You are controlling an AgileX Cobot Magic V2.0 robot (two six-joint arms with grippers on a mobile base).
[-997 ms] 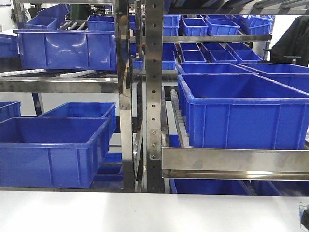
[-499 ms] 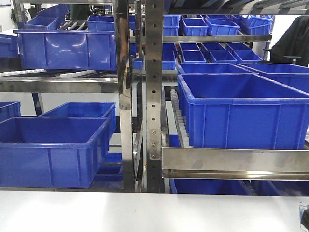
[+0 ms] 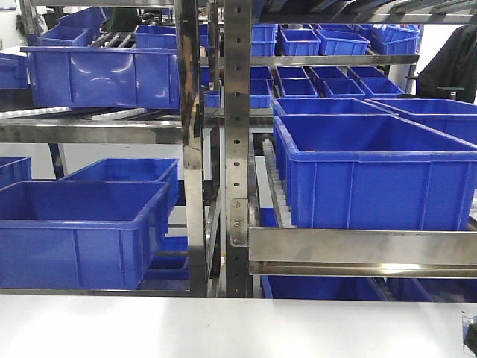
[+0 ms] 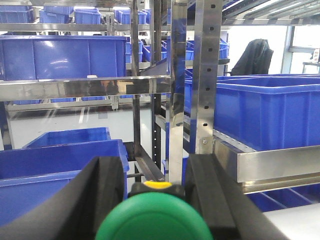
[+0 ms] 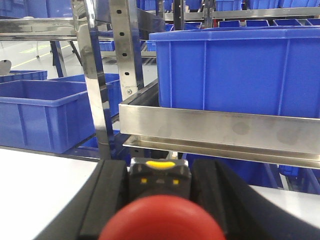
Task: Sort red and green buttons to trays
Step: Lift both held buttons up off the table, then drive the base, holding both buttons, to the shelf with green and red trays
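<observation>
Left end effector point(image 4: 155, 176) pinches green dome point(image 4: 155, 221), right end effector point(image 5: 161, 172) red dome point(image 5: 162, 220).

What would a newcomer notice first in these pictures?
The front view is filled with deep blue crates lined up on shiny steel racks behind a white table. Close up in the wrist views, the left gripper holds a large green button, and the right gripper holds a red button.

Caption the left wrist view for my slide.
Left gripper, jaws closed on a green button, facing blue crates on steel shelving.
</observation>
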